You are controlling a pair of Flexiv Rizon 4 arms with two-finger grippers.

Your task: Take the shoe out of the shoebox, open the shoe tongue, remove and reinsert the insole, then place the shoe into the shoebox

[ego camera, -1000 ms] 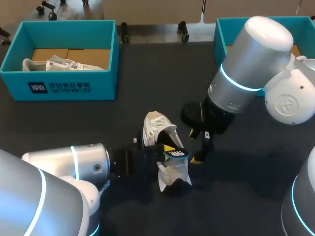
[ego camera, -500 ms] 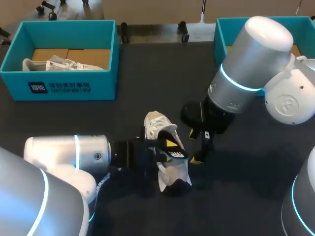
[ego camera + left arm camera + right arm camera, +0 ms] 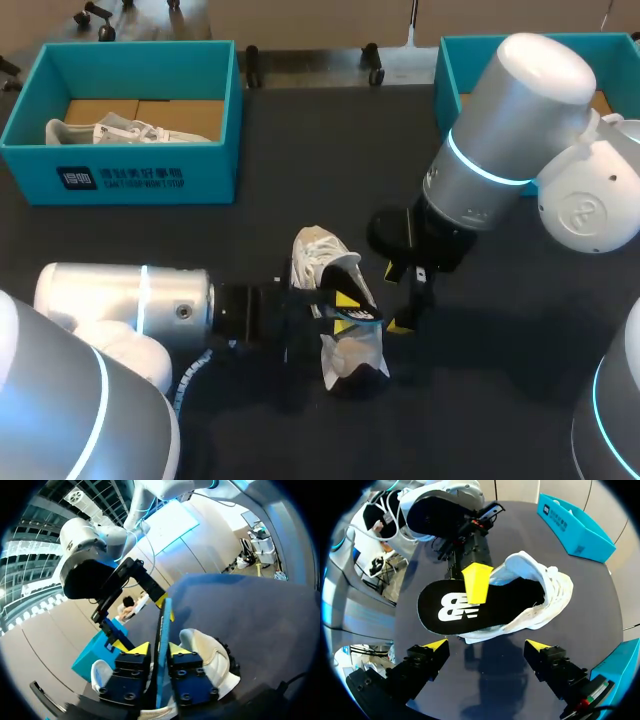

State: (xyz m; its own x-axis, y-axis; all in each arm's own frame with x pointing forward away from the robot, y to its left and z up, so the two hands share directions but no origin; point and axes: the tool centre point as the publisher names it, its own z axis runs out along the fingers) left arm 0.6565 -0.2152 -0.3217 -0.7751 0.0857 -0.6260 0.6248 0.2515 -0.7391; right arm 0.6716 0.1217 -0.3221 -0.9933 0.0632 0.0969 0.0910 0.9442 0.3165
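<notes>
The left gripper (image 3: 160, 651) clamps the insole (image 3: 451, 609), half out of the shoe (image 3: 546, 582), to slide it; the right gripper (image 3: 487, 645) hangs spread beside, likely unneeded.

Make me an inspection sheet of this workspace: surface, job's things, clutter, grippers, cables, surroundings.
Surface: dark table.
Job's things: white shoe lies mid-table; black insole sticks partly out of it; teal shoebox at the far left holds a second shoe.
Clutter: another teal box at the far right, partly hidden by the right arm.
Grippers: left gripper shut on the insole; right gripper open beside the shoe, holding nothing.
Cables: pale cable by the left arm.
Surroundings: wheeled legs on the floor beyond the table; a person in the room.
</notes>
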